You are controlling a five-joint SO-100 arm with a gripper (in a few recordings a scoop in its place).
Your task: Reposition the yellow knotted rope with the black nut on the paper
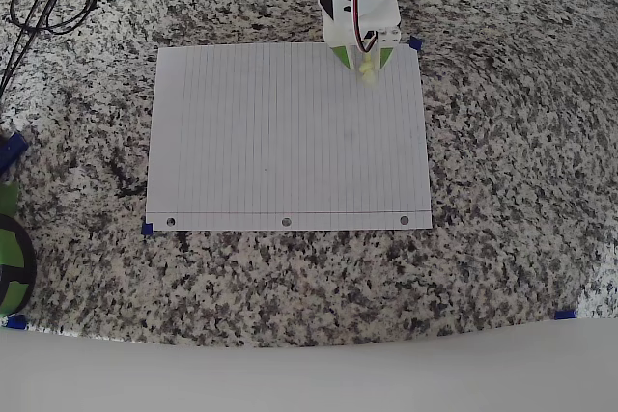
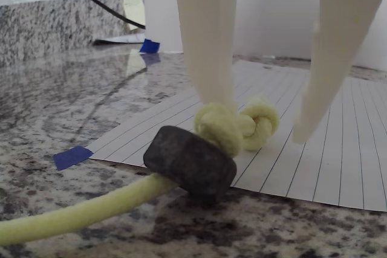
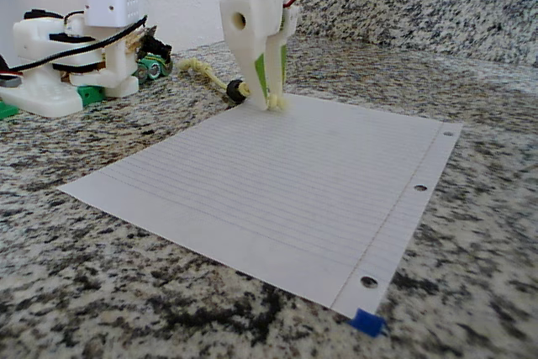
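My gripper spread wide, straddling end knot of yellow knotted rope at paper edge; black nut just beside. Rope limp, light; I'd pinch knot.

One sheet of paper, with three punched holes along the 6 o'clock edge in the overhead view. One yellow knotted rope, two knots seen close together in the wrist view. One black nut. One gripper, two fingers.
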